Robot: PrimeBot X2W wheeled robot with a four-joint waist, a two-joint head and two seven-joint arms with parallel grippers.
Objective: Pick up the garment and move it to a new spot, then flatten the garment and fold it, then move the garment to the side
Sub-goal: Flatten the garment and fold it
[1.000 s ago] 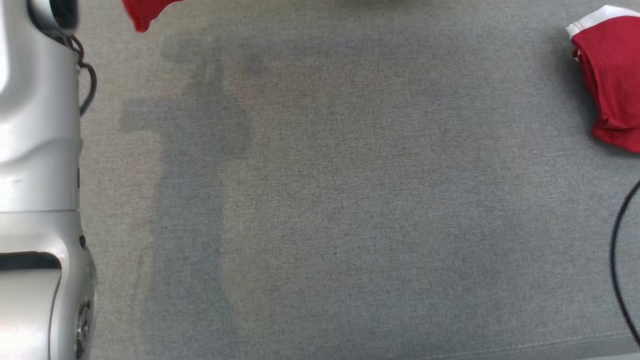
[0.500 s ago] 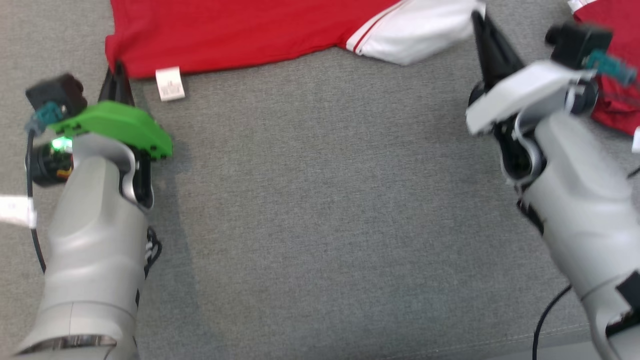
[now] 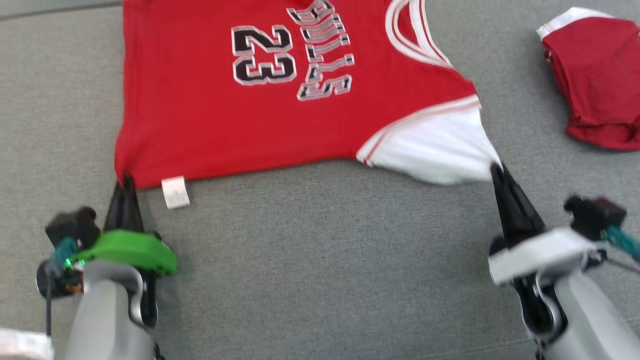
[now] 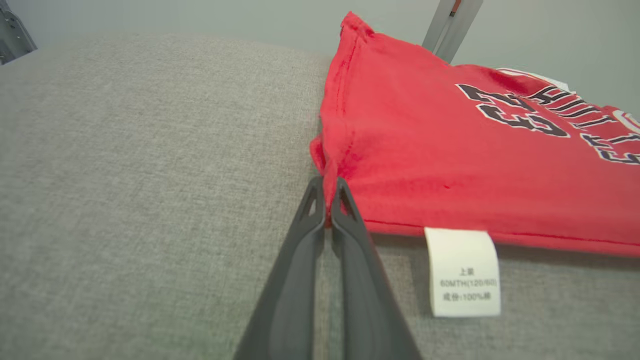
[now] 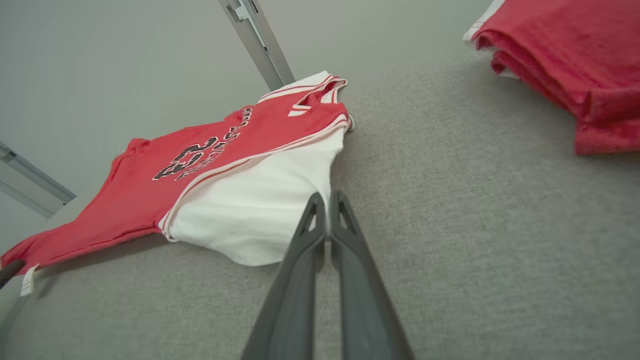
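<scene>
Red cloth with a black "23" marks the jersey (image 3: pixel 225 120), which in the head view lies spread along the far edge of the grey bench (image 3: pixel 320 260), left of centre, with its white sleeve (image 3: pixel 435 152) toward the near right. A white label (image 3: pixel 175 192) hangs from the near hem. The left gripper (image 3: pixel 126 182) has its fingers pressed together on the jersey's near left corner. The right gripper (image 3: pixel 496 172) is likewise closed, its tips at the sleeve's near right edge, which is drawn to a point there. A folded red garment (image 3: pixel 595 85) sits apart by the bench's far right corner.

From the left wrist, the left gripper (image 4: pixel 327 189) shows its two dark fingers meeting with a fold of the jersey (image 4: pixel 450 160) pinched between the tips. The label (image 4: pixel 462 272) hangs from the hem just to the right of them. A metal post (image 4: pixel 452 25) rises behind the cloth.

From the right wrist, the right gripper (image 5: pixel 327 200) has both fingers together against the edge of the white sleeve (image 5: pixel 250 215), clamped on it as far as can be told. The jersey (image 5: pixel 150 175) stretches away to the left over the bench (image 5: pixel 475 225). The folded red garment (image 5: pixel 565 55) rests at the upper right of this view, well apart.
</scene>
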